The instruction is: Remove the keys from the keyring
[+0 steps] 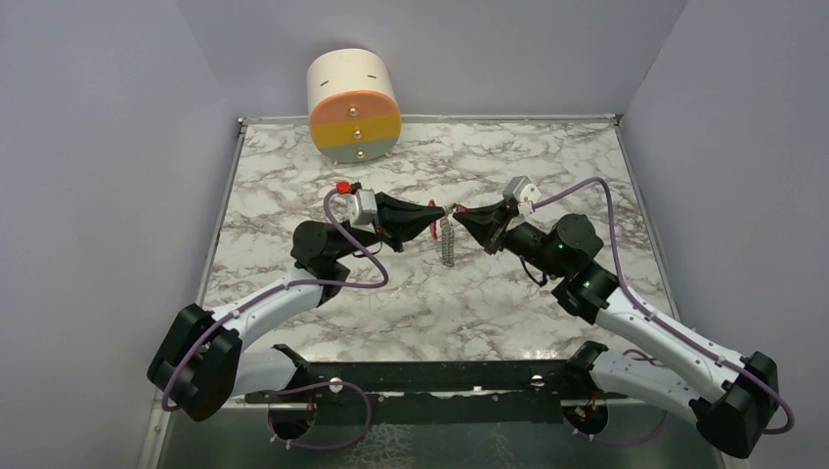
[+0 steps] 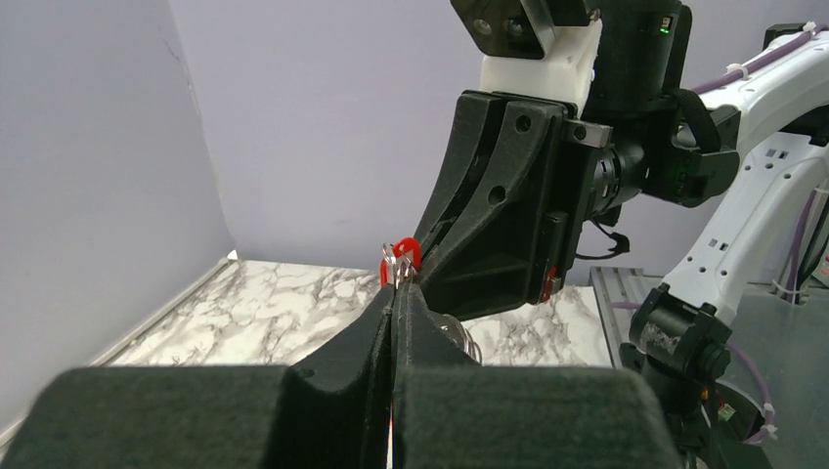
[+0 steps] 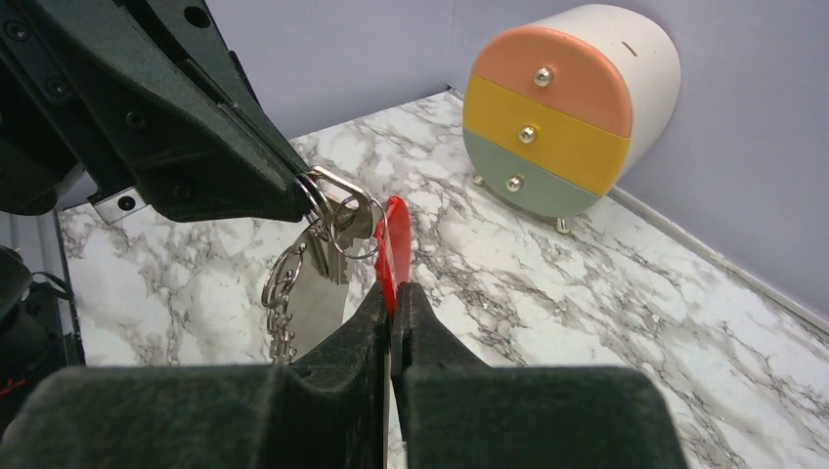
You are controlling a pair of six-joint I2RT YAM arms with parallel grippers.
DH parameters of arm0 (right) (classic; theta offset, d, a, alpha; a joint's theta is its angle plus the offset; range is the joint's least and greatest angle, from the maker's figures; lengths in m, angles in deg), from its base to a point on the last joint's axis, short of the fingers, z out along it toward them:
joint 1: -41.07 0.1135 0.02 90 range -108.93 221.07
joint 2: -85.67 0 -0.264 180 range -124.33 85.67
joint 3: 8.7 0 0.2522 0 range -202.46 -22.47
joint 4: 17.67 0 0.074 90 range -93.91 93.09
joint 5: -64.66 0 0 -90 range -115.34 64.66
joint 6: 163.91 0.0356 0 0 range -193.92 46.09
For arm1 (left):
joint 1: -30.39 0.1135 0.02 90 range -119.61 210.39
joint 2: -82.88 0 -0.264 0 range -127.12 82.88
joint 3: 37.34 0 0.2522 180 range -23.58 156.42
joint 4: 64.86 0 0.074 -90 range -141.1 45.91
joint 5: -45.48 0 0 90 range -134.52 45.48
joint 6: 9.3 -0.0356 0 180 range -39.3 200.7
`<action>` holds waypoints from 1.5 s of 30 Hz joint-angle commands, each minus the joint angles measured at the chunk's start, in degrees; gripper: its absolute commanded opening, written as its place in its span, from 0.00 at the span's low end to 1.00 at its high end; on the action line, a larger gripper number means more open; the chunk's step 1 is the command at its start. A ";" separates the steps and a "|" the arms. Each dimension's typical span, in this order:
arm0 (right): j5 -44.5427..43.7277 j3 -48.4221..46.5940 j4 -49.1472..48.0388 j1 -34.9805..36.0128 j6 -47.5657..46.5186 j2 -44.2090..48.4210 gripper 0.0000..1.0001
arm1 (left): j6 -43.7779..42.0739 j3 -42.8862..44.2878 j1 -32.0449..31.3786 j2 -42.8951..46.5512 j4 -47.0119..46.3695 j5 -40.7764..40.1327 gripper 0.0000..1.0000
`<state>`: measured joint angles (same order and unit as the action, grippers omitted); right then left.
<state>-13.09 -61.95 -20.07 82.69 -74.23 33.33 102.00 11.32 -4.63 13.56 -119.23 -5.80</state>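
Although the top view shows only that the left gripper (image 1: 436, 217) and right gripper (image 1: 461, 216) meet tip to tip above the middle of the marble table (image 1: 283, 195), with a small spiral-bound notepad hanging below them, the wrist views establish the grips. From the right wrist, the right gripper's jaws are pressed together on the lower edge of a red tag (image 3: 395, 244). The left gripper's tip pinches the keyring (image 3: 321, 198), from which a silver key (image 3: 327, 283) hangs beside the notepad. From the left wrist, the left jaws are closed on the wire ring, with the red tag just behind; the key is hidden there. Whether the notepad's end touches the table cannot be told. A three-coloured drawer unit (image 1: 354, 107) stands at the far edge, well apart.
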 commanded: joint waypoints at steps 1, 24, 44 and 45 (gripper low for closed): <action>-1.47 0.50 -1.04 -0.49 0.03 -0.16 0.01 | 0.21 -0.58 -0.22 1.61 -4.99 -1.85 0.00; 2.08 2.48 -2.32 -0.49 1.95 -3.26 0.01 | 7.14 -2.93 -0.22 -1.61 -25.10 -5.94 0.00; 0.14 2.16 -3.00 -0.49 0.67 -1.89 0.01 | -4.32 -0.25 -0.23 0.85 2.23 -2.19 0.07; 0.14 2.22 -3.07 -0.49 0.71 -1.97 0.01 | -6.17 -0.08 -0.22 1.41 5.12 -2.83 0.07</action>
<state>-11.37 -59.35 -20.88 82.32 -72.75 30.40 103.44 9.00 -4.87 12.22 -126.18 -9.43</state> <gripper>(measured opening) 0.017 0.082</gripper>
